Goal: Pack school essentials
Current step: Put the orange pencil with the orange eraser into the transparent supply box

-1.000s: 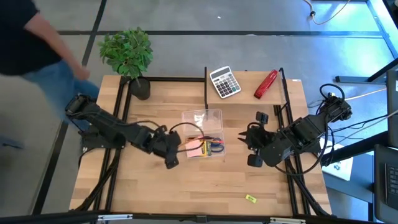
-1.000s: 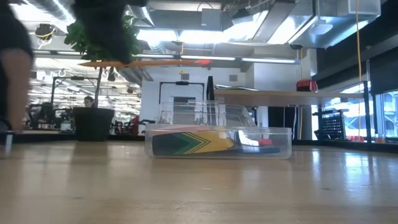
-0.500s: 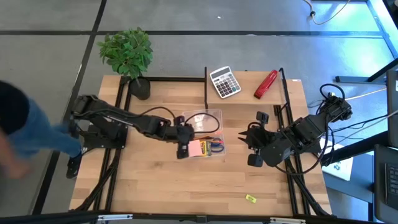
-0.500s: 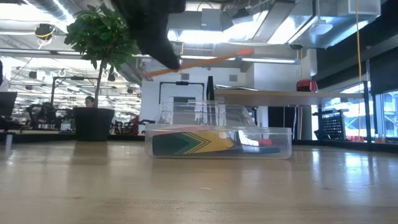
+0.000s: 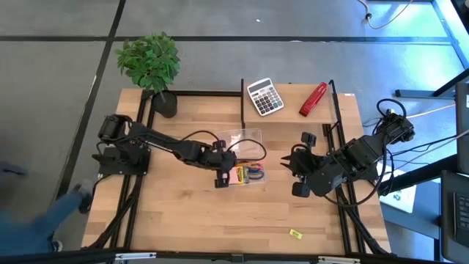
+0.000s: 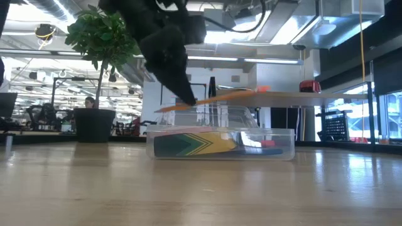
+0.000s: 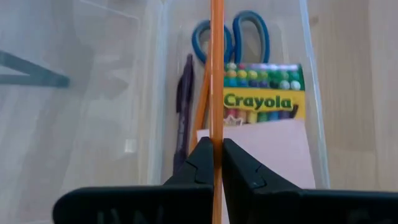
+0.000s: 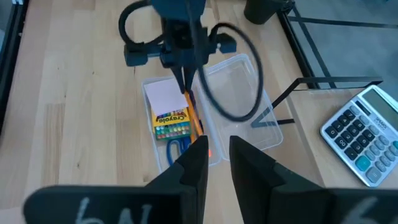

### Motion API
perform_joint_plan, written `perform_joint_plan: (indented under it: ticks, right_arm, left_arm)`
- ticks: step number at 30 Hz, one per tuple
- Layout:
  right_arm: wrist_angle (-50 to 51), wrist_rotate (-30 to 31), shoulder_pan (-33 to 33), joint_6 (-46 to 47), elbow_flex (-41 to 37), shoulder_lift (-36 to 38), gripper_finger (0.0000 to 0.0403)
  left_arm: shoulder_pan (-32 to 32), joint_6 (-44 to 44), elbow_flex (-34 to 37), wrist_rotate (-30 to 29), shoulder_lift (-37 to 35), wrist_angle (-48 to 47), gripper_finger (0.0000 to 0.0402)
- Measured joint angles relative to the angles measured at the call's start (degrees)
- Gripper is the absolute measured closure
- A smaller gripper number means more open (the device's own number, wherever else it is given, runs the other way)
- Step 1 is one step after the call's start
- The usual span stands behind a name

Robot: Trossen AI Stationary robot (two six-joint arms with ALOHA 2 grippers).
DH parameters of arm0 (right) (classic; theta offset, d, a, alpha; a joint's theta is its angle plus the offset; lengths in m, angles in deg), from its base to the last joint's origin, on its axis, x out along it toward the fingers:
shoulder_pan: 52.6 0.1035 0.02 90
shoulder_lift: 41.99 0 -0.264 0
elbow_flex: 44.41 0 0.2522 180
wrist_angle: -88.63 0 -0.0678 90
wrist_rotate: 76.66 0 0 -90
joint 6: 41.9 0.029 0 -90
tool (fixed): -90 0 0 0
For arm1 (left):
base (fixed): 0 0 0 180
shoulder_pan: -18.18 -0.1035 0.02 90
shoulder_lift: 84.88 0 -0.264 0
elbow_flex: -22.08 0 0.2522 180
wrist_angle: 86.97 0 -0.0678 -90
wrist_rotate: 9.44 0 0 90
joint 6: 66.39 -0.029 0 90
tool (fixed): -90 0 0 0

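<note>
A clear plastic box (image 5: pixel 248 176) sits mid-table with its lid (image 5: pixel 238 139) lying open behind it. Inside the box I see blue-handled scissors (image 7: pixel 233 37), a Crayola crayon box (image 7: pixel 264 99), a pink note pad (image 7: pixel 261 149), a dark pen (image 7: pixel 183 118) and an orange pencil (image 7: pixel 202 106). My left gripper (image 7: pixel 216 163) hovers over the box's left end, shut on another orange pencil (image 6: pixel 239 94). My right gripper (image 8: pixel 214 155) waits open to the right of the box. A tiny yellow piece (image 5: pixel 295 234) lies near the table's near edge. My left gripper pinches the orange pencil's shaft (image 7: pixel 216 127) between its two fingers, nearer one end than the middle. The fingers (image 6: pixel 182 88) slant down from above and lie across the pencil. The pencil is lifted clear just above the box, almost level and along its length, right end slightly higher.
A grey calculator (image 5: pixel 264 96) and a red stapler (image 5: pixel 313 99) lie at the far edge. A potted plant (image 5: pixel 154 66) stands at the far left corner. Bare wood spreads across the near half of the table (image 5: pixel 190 220). A person (image 5: pixel 29 213) is beside the table's left.
My left gripper has carried the orange pencil rightward from the table's left part to above the box and has come down, so the pencil now hangs just over the box's rim. The person has walked along the table's left side toward the near end.
</note>
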Motion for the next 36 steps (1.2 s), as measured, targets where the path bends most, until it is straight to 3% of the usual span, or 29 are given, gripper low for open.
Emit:
perform_joint_plan:
  ticks: [8,17,36]
  right_arm:
    - [-0.01,0.02,0.0,0.03,0.0,0.0,0.0334]
    - [-0.02,0.02,0.0,-0.03,0.0,-0.01,0.0334]
    - [-0.02,0.02,0.0,-0.02,0.0,-0.01,0.0334]
  left_arm:
    - [0.03,-1.24,0.0,-2.68,4.39,1.35,0.0401]
    - [-0.63,-1.27,-0.04,-1.69,5.45,1.92,0.0399]
    - [-1.74,-1.04,-0.04,-1.46,5.35,1.95,0.0332]
